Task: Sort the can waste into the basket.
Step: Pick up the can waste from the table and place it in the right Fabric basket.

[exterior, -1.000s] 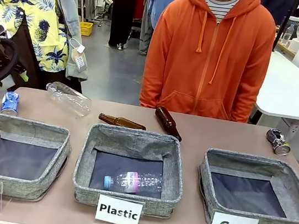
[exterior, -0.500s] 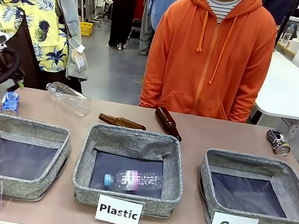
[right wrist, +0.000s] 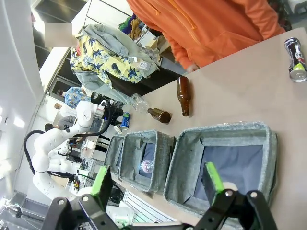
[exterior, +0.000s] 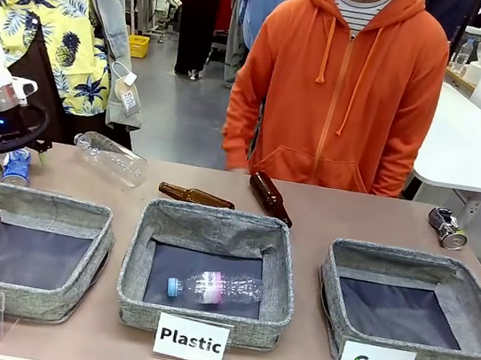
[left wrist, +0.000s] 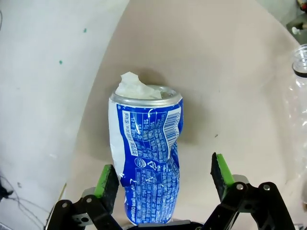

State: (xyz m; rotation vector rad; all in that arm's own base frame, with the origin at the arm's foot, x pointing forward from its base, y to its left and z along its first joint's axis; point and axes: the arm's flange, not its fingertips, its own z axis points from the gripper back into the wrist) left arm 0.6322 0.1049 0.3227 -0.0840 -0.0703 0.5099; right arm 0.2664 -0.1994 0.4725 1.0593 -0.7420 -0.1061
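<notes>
At the table's (exterior: 352, 215) far-left corner, just behind the "Bottle" basket (exterior: 36, 201), the blue can (left wrist: 148, 167) lies on its side, dented at the waist, with something white stuffed in its mouth. From the left wrist view I see its long axis running up the picture between the two green pads. The left gripper (left wrist: 163, 178) is spread wide around the can's lower half. The can sits much closer to one pad, almost touching it, with clear space to the other. I judge that closing from here would shove the can sideways before both pads bite. The left arm is plainly the nearer one. The right gripper (right wrist: 156, 179) hangs released above the "Can" basket (right wrist: 220, 130), well apart from the silver-and-black can (exterior: 447, 229) lying on its side beyond that basket's far-right corner.
</notes>
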